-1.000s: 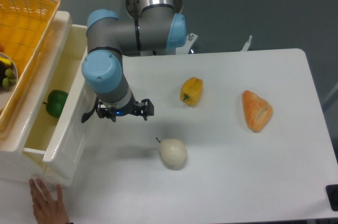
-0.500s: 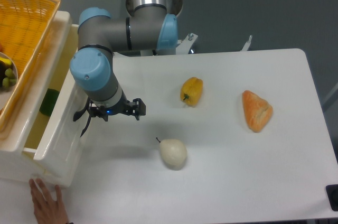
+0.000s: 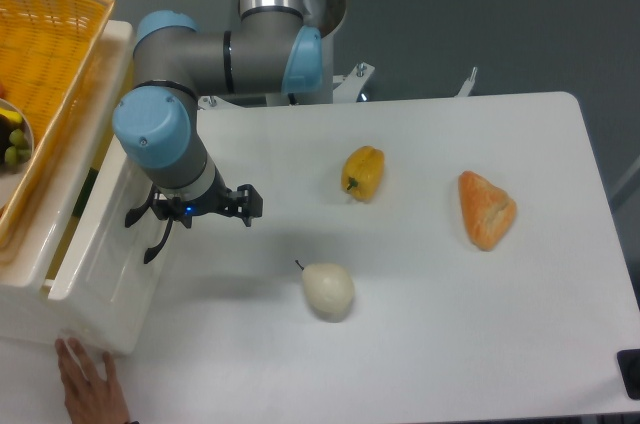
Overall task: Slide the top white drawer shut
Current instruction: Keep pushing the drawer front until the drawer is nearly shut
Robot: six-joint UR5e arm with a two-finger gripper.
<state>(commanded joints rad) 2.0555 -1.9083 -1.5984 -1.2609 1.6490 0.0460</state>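
The top white drawer (image 3: 103, 256) stands at the table's left edge, its tall glossy front panel tilted toward the camera. Only a narrow gap stays open behind the panel, and a sliver of something green (image 3: 89, 187) shows in it. My gripper (image 3: 152, 225) presses against the panel's outer face. The blue-and-grey wrist sits above the fingers, which are spread wide open.
A yellow wicker basket (image 3: 45, 64) sits on top of the drawer unit. A person's hand (image 3: 90, 386) rests at the unit's front corner. On the table lie a yellow pepper (image 3: 363, 172), a white pear-shaped fruit (image 3: 328, 290) and an orange pastry (image 3: 486, 208).
The arm has moved left and pushed the drawer front with it. The opening has shrunk from wide to a thin slit, and the green item inside is almost covered.
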